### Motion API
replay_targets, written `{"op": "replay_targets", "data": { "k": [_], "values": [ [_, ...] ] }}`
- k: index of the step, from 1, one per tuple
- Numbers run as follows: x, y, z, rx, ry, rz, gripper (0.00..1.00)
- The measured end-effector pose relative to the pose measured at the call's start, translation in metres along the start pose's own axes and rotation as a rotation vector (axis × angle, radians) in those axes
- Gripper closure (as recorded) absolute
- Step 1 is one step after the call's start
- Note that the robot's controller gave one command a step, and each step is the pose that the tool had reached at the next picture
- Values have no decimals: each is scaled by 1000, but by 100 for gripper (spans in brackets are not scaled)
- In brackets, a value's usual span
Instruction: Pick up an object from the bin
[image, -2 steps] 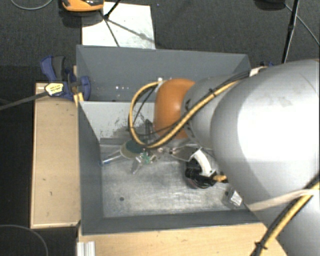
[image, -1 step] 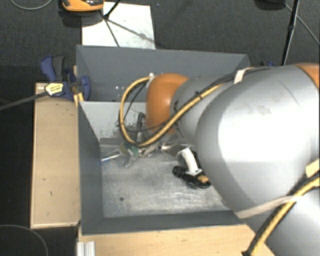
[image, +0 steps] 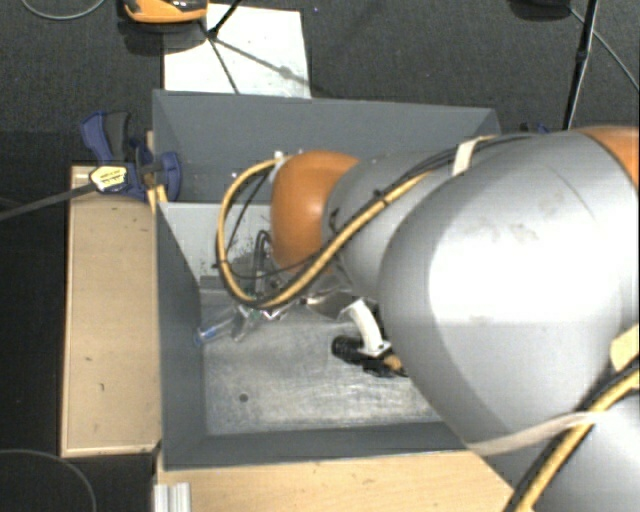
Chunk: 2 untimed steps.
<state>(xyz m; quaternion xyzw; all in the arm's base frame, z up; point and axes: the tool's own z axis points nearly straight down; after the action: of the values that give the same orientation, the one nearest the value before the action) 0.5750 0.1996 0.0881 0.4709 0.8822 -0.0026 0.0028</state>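
No text, brand or number can be read except "QUICK-GRIP" on the blue clamp's yellow label. The grey sheet-metal bin (image: 180, 300) wall left of the gripper (image: 243, 318) looks unmarked; any print on the silver-and-orange robot arm (image: 500, 260) is perhaps too blurred to tell.

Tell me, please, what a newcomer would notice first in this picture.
The big silver arm, reaching in from the right, catches the eye first, with its orange wrist cover and looping yellow cable over the grey bin. On its floor lie a white and black thing beside the arm and a small clear thing near the left wall.
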Motion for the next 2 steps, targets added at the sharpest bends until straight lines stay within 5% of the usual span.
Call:
{"op": "replay_targets", "data": {
  "k": [1,2],
  "values": [
    [-102,-53,-47,-3,3,153,0],
    [-145,-92,16,-4,9,568,0]
  ]
}}
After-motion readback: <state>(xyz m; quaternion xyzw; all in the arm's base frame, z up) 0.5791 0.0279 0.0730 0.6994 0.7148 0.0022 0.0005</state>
